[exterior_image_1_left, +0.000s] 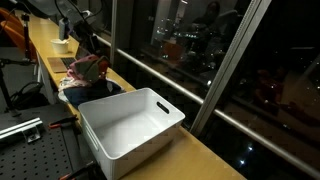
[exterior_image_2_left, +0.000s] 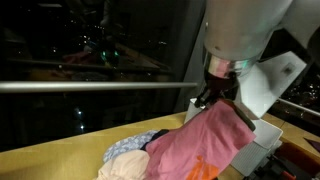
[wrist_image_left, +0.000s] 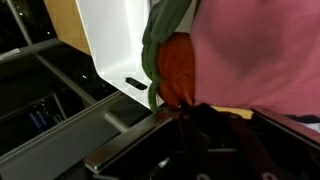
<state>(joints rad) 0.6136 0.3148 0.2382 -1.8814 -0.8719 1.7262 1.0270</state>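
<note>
Wooden counter (exterior_image_1_left: 203, 153) by dark window (exterior_image_1_left: 240, 45) | gripper (exterior_image_2_left: 208, 100) pinching soft pink cloth (exterior_image_2_left: 205, 142) | white rectangular plastic bin (exterior_image_1_left: 130, 125)

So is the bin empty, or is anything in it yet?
Empty. In an exterior view the bin shows a bare white floor and walls; clothes lie heaped beside it, and the gripper holds a pink cloth.

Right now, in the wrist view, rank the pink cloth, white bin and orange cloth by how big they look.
1. pink cloth, though closeness to the camera inflates it
2. white bin
3. orange cloth
</note>
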